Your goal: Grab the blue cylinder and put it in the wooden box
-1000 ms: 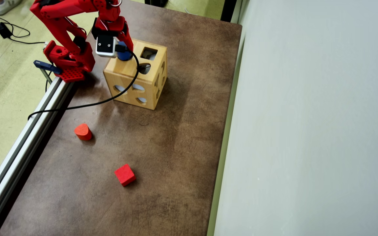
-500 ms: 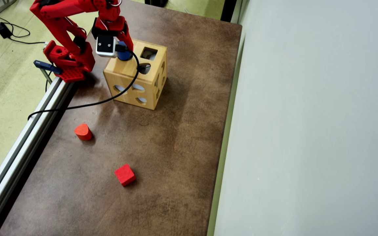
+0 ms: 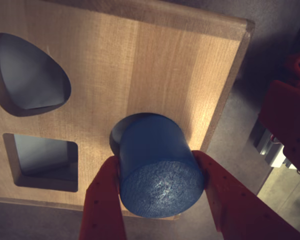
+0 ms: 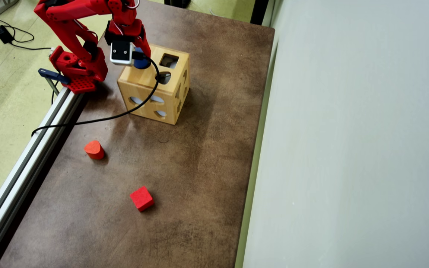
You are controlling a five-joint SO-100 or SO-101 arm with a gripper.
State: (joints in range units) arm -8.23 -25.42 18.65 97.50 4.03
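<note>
The brown table (image 4: pixel 199 156) carries the wooden box (image 4: pixel 151 93), which stands near the arm's base at the upper left of the overhead view. The box's top face shows three cut-outs in the wrist view: a rounded one at upper left, a square one at lower left, and a round one partly covered by the blue cylinder (image 3: pixel 157 165). Pale surfaces are visible through the rounded and square holes, but what they belong to cannot be told. The red arm (image 4: pixel 73 22) reaches over the box's top with the gripper (image 3: pixel 160 200) pointing down. Its jaws are clenched on the cylinder, one red finger (image 3: pixel 102 205) pressed against the left side and the other against the right side, as the wrist view shows them. The cylinder is upright, its lower end at the round hole and its flat upper end facing the wrist camera; whether that end has entered the hole cannot be told. In the overhead view only a small part of the cylinder (image 4: pixel 140 63) shows beside the wrist camera (image 4: pixel 120 53). A black cable (image 4: pixel 125 111) runs from that camera across the box's front. A red cube (image 4: pixel 142 198) and an orange-red rounded block (image 4: pixel 94 149) lie on the table, well apart from the box.
</note>
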